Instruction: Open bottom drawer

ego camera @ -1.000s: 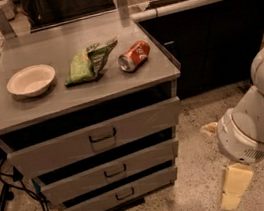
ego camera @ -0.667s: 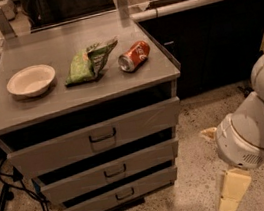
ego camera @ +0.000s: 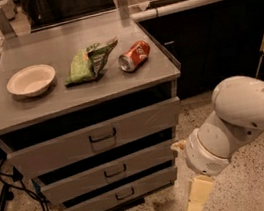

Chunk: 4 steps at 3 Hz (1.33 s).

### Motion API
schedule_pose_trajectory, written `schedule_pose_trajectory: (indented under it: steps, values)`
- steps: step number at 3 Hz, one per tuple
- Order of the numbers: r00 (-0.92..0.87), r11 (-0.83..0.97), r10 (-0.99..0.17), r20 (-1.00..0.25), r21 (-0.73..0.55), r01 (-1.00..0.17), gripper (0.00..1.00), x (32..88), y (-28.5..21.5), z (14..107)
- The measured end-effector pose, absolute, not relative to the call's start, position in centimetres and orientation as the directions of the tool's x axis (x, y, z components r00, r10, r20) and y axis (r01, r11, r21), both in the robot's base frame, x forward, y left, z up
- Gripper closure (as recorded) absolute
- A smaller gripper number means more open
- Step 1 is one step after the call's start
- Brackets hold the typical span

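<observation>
The gripper hangs nearest the camera, low over the floor, out past the table's front right corner. It points downward from the thick white arm. The jaws are fully open, and nothing shows in their hold. It touches nothing.

To its left, well below the table's front edge, is the bottom drawer, the lowest and shortest of three grey fronts. It looks shut or nearly so. Its handle is small, dark and central, apart from the gripper and well left of it. On the floor by the front left corner lie dark cables.

Above come the middle drawer and then the top drawer, each with its own central pull.

On the table a bowl sits near the left edge, a bag lies mid-table, and a can lies on its side toward the right edge.

The risks, as I judge them:
- The three pulls stack closely in one column, so a reach that comes in slightly high would catch the middle drawer.
- The bottom pull is the smallest, so a shallow hold could slip off it.
- A sideways approach could knock the bulky wrist against the fronts' right ends.
- A skewed pull could jam the drawer or jolt the stand, and the can could then roll.
</observation>
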State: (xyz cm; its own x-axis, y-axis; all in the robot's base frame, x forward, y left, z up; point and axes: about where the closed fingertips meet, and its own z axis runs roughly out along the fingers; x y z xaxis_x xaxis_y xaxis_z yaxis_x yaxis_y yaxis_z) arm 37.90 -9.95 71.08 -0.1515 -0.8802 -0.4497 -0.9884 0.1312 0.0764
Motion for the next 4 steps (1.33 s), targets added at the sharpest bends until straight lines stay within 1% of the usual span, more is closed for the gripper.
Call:
schedule_pose_trajectory:
  steps: [1,3,4]
  values:
    - [-0.144,0.096,-0.867,-0.477,0.123,-0.988,0.0,39.2,-7.8,67.8]
    - [-0.143,0.091,-0.877,-0.458,0.134,-0.987,0.0,38.5,-7.8,66.5]
    - [-0.159,0.096,-0.879,-0.45,0.159,-0.983,0.0,37.7,-8.1,62.7]
